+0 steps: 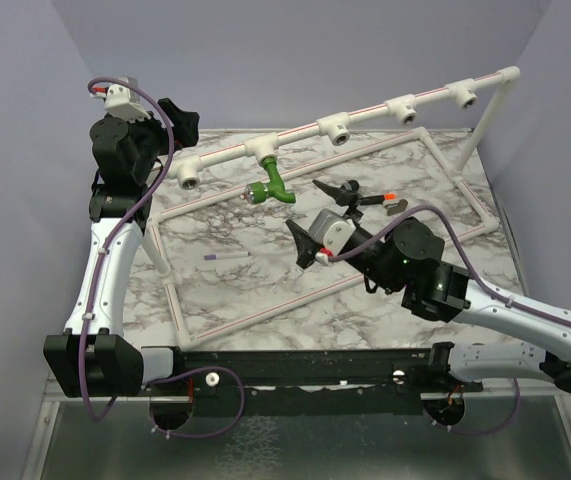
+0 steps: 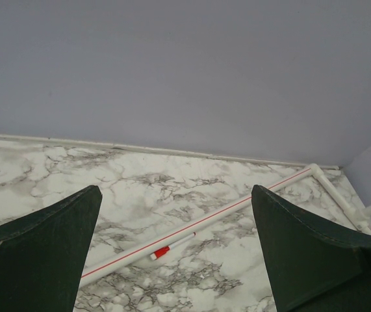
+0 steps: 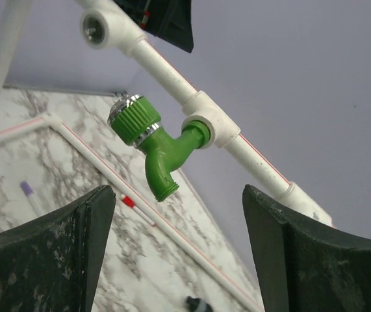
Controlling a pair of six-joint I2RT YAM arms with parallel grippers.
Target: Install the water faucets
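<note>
Left gripper (image 2: 175, 188) and right gripper (image 1: 298, 247) both released, empty; faucet (image 3: 162, 146) at centre frame may sit loose in socket (image 3: 211, 127), so a nudge could drop it.

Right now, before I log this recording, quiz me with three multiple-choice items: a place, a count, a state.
1. Where is the bright green plastic faucet? A lying loose under the frame; B screwed into a white T-socket of the raised pipe rail; C held between jaws.
2. How many sockets on that rail carry a faucet? A none; B one; C three.
3. How do the right gripper's jaws stand? A open, empty; B shut on the faucet; C shut, empty.
Answers: B, its stem sits in the socket; B, the other sockets gape empty; A, they stand wide apart, holding nothing.
</note>
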